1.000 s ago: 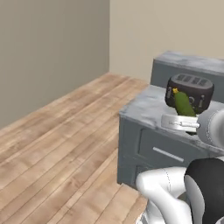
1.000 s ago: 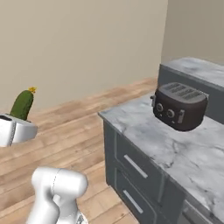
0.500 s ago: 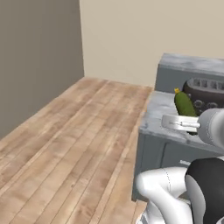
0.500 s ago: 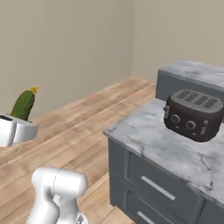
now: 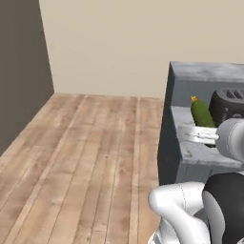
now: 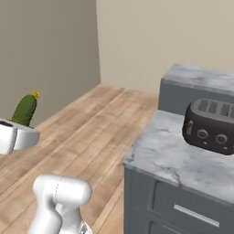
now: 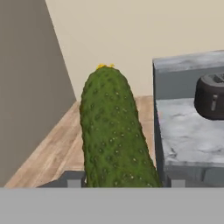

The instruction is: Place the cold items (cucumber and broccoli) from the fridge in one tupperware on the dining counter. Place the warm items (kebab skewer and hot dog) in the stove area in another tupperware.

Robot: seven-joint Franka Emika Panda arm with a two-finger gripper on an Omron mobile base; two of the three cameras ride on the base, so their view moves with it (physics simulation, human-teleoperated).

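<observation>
Pincer (image 7: pixel 118 183) clamped on cucumber (image 7: pixel 114 131), fingers at lower end; cucumber stands up from jaws, yellow tip away from hand, slightly tilted. Same grip seen in L base view (image 5: pixel 202 136) w/ cucumber (image 5: pixel 202 112) above white hand, and R base view (image 6: pixel 13 132), cucumber (image 6: pixel 25 109). Beyond pincer to R: grey marble counter (image 7: pixel 188 135) w/ dark toaster (image 7: pixel 212 97) on top. Below & to L: wood floor (image 7: pixel 57 148), beige wall behind
</observation>
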